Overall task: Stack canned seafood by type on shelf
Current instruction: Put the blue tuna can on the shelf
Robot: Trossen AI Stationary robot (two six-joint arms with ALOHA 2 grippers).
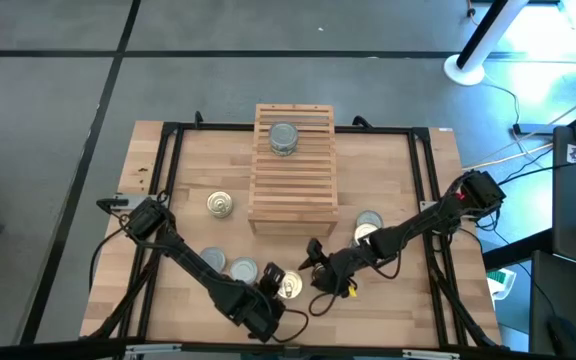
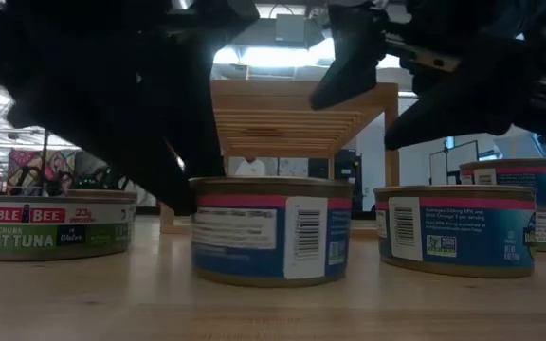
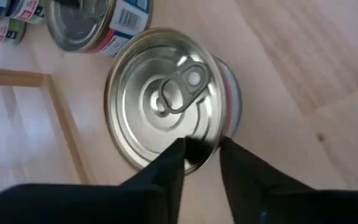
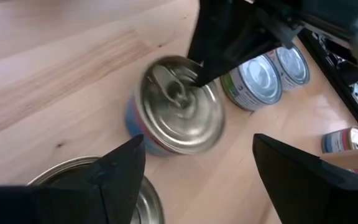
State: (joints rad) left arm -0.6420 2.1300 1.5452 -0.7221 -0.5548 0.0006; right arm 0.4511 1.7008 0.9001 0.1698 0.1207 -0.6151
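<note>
A blue-labelled tin with a pull-tab top stands near the table's front edge, in front of the light-wood shelf. My left gripper reaches it from the near left and is closing on its rim. My right gripper hangs open just right of and above this tin, with nothing between its fingers. One tin stands on the shelf's slats near the far end. In the low view this tin rests flat on the tabletop. My left gripper takes the tin's rim on its near side between the two fingers. One fingertip is over the lid just inside the rim, the other outside the wall. The fingers slant down from the near left. The tin stands upright with its base on the table.
Two silver-topped tins stand close left of the one at my left gripper, one of them green-labelled. A gold-topped tin stands left of the shelf, and more tins right of it by my right arm. Black rails frame the tabletop.
</note>
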